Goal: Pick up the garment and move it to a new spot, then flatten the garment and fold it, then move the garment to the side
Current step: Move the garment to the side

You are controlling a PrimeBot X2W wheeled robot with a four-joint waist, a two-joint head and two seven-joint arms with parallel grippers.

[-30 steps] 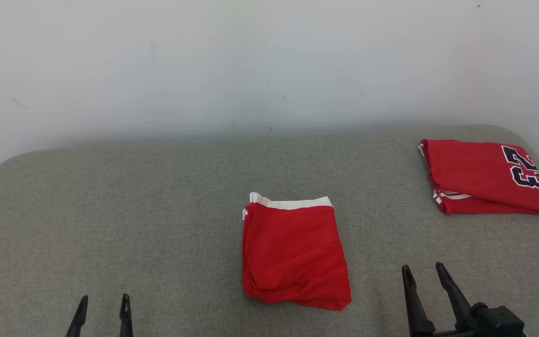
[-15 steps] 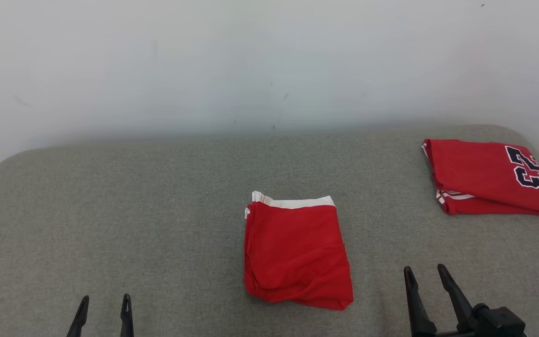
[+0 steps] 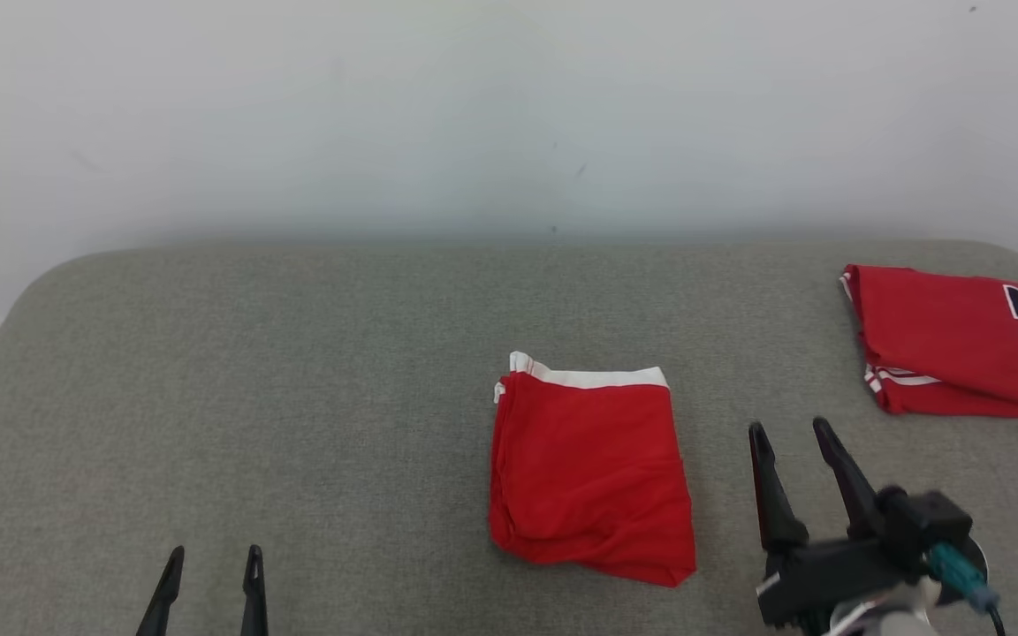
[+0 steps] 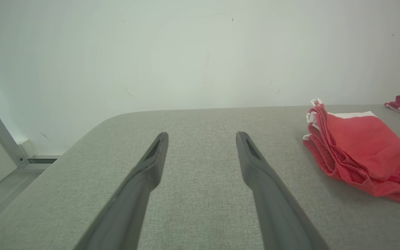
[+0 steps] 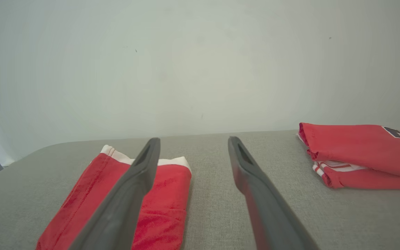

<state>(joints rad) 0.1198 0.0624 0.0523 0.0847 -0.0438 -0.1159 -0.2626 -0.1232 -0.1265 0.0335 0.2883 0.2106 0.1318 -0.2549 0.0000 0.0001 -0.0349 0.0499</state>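
Folded red cloth garment (image 3: 591,477) with white waistband, centre of grey upholstered surface (image 3: 297,397), left gripper (image 3: 214,556) at 7 o'clock, released, right gripper (image 3: 787,426) at 4 o'clock, released, folded red numbered jersey (image 3: 960,340) at 2 o'clock.

Red garment (image 3: 591,481) with white band lies folded flat.

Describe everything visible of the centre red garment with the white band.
The red garment is soft fabric folded into a layered rectangle, white band along its far edge, stacked folds at its left side, wrinkles near the front. It lies flat on the grey padded surface; the open right gripper stands beside it, apart.
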